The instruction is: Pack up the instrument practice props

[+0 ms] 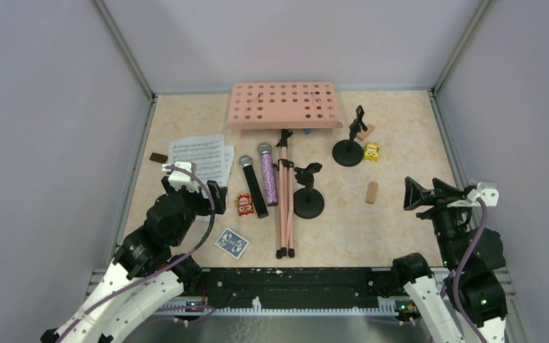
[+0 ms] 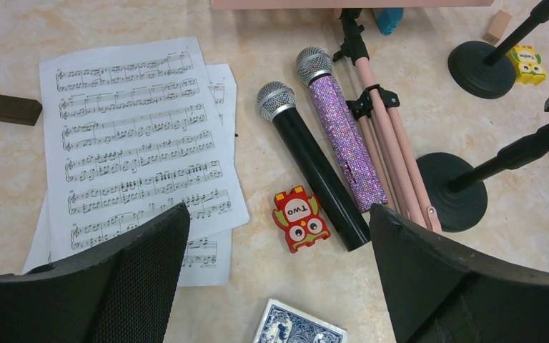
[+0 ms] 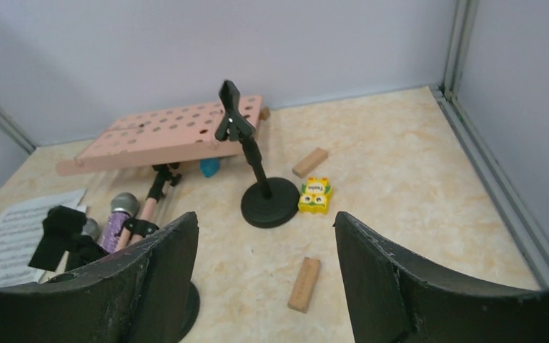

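The beige table [image 1: 400, 143] bears a salmon-pink, hole-dotted music rack [image 1: 284, 104] lying flat.

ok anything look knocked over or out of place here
The pink music rack lies down rather than standing, its folded tripod legs running beside the purple microphone. A red owl toy sits beside the black microphone. Nothing looks broken.

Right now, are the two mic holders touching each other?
Apart. The top view shows a clear gap between the round bases of the near holder and the far holder.

Red toy [image 2: 300, 218] crowds black microphone [image 2: 314, 171]; right tabletop [image 1: 407, 136] open.
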You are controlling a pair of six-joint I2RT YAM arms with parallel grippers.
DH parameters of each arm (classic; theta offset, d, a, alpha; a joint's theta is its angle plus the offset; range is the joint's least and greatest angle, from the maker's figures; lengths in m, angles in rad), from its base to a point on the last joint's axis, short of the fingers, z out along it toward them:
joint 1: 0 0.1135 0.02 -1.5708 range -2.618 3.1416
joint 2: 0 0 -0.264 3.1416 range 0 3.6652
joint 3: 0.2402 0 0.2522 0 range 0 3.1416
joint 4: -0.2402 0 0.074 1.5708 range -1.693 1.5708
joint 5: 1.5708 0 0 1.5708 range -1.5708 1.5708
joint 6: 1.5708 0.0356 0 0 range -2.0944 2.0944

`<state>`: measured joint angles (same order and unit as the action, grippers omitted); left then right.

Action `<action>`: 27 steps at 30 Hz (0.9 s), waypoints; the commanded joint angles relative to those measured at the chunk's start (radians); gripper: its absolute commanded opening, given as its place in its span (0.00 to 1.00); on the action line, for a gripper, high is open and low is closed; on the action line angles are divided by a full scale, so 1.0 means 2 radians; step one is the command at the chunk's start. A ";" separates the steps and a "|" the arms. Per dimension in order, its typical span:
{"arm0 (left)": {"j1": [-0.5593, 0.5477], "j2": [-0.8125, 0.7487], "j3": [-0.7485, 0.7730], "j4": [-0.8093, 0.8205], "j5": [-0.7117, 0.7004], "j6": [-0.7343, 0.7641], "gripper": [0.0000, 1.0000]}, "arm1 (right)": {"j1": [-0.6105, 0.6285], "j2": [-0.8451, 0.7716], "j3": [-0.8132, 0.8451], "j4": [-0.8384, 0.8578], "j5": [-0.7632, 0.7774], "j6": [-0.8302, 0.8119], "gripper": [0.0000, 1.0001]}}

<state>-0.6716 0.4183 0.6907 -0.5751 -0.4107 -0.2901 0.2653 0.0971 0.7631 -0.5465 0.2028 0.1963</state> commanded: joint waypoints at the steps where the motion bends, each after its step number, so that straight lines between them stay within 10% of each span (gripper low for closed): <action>1: -0.001 -0.009 -0.005 0.026 -0.008 -0.007 0.99 | -0.002 -0.011 -0.016 -0.022 0.039 0.005 0.69; 27: -0.001 -0.004 -0.009 0.036 0.005 -0.005 0.99 | -0.002 -0.033 -0.046 -0.027 0.052 0.013 0.67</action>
<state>-0.6716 0.3935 0.6765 -0.5552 -0.4080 -0.2932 0.2653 0.0299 0.6735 -0.6178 0.2836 0.2085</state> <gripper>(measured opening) 0.987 0.673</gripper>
